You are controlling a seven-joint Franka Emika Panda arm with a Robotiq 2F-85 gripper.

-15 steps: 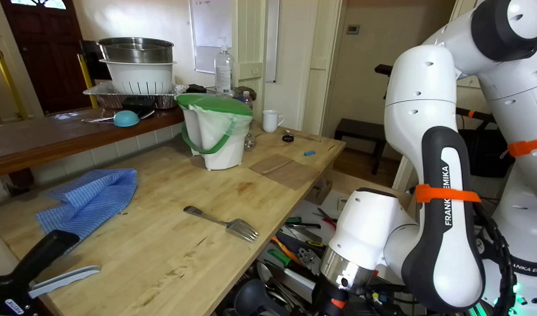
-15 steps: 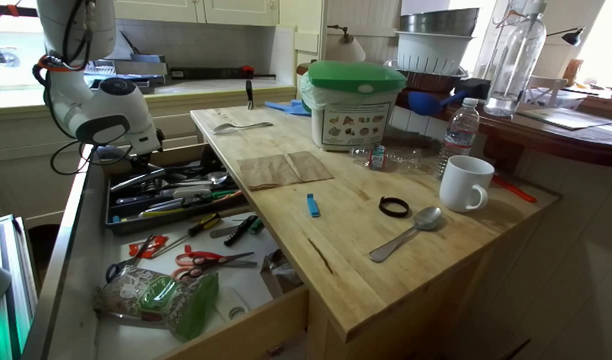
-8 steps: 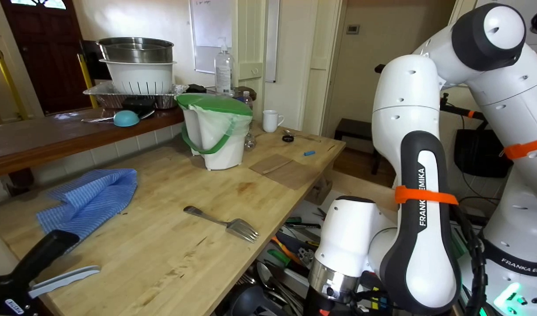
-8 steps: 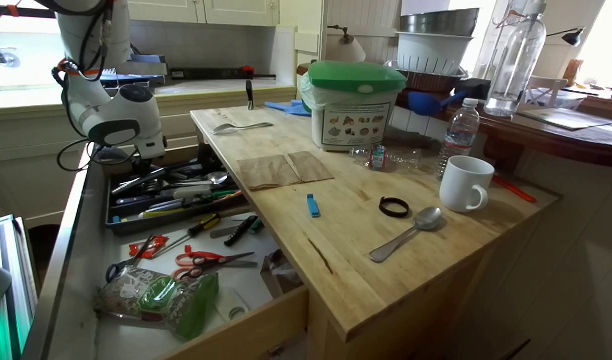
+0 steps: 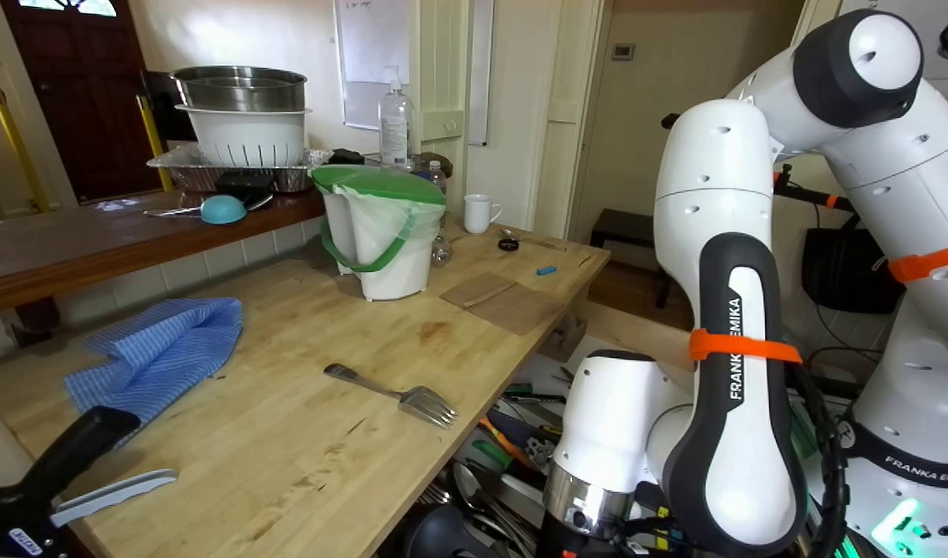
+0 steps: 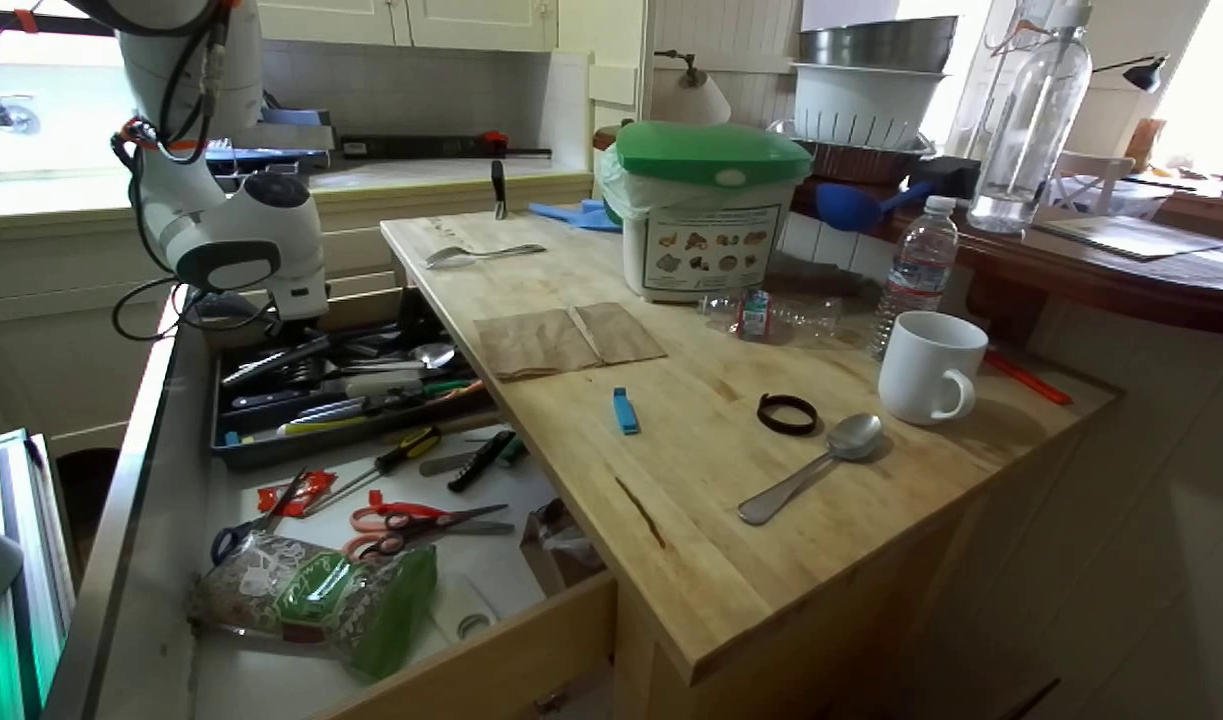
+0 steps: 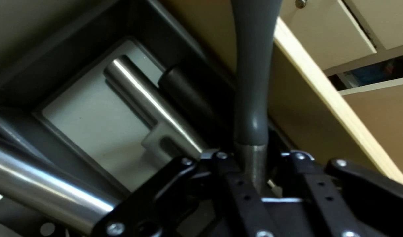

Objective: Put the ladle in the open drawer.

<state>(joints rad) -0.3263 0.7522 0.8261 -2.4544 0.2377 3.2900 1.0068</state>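
The ladle shows its dark round bowl at the bottom of an exterior view, inside the open drawer. Its handle runs out of sight under my wrist. In the wrist view, a dark grey handle with a metal collar passes between the fingers of my gripper. The far end of this handle is hidden, so I cannot tell whether it belongs to the ladle. The left finger looks close against the metal; a dark strip lies on the right side. Whether both pads press on it is unclear.
Steel tubes and a black rod lie in the dark tray around my fingers. A wooden drawer wall rises beside them. The counter overhangs the drawer and bears a fork and a lidded bucket.
My arm has shifted towards the counter edge and slightly lower, mostly in the first half second. The ladle's bowl sits a little lower in the picture than before.
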